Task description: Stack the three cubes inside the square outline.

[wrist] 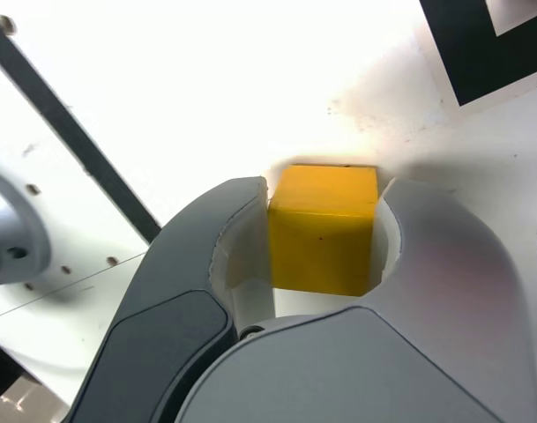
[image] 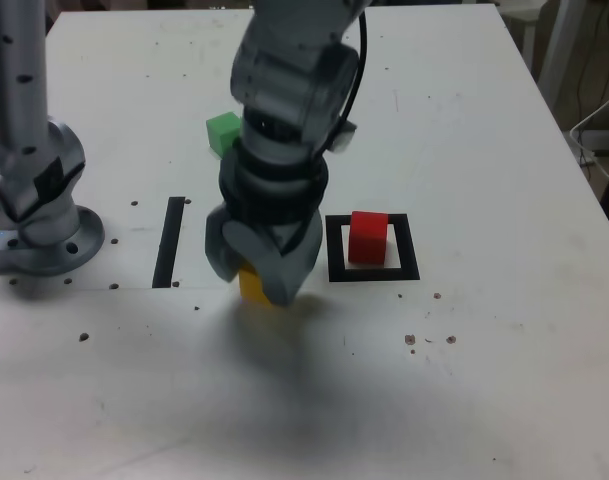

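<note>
The claw (wrist: 325,242) is clamped on the yellow cube (wrist: 323,231), low on the tabletop (image: 484,120) just beside the outline (image: 373,275), where the red cube (image: 368,238) sits. Lift straight up, clear red's top, then lower squarely, edges aligned. Green (image: 223,131) waits behind the arm.

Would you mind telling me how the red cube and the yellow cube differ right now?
The red cube is free, while the yellow cube sits clamped in the gripper. The red cube rests inside the square outline; the yellow cube is outside it, toward the exterior view's left, on the bare table. Red is in full view; yellow is mostly hidden in the exterior view. Both look like matte blocks of equal size.
</note>
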Controlling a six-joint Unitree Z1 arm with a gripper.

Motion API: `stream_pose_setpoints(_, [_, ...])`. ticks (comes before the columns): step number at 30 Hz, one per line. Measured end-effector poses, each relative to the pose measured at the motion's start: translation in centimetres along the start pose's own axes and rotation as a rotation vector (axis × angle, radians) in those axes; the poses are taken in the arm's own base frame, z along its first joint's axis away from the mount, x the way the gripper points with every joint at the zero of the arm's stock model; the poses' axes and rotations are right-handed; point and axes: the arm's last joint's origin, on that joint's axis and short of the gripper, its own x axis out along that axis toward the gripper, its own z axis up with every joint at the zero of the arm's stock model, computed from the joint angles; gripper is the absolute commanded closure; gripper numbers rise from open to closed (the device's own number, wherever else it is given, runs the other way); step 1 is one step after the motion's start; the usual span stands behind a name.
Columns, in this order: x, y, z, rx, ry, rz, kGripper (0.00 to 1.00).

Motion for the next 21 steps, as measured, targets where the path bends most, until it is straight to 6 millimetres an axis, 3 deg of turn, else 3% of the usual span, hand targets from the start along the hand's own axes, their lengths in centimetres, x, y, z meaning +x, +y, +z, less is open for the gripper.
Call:
stream_pose_setpoints(5, [-4.4,1.0,-1.4,0.001,-0.044,0.033,0.91])
stream_pose_setpoints(11, [-8.3,3.9,-1.7,-0.045,-0.102,-0.005,0.91])
stream_pose_setpoints(15, [-9.4,6.1,-0.8,-0.102,-0.147,-0.030,0.91])
stream_pose_setpoints(21, [-9.6,8.5,0.2,-0.209,-0.162,-0.041,0.91])
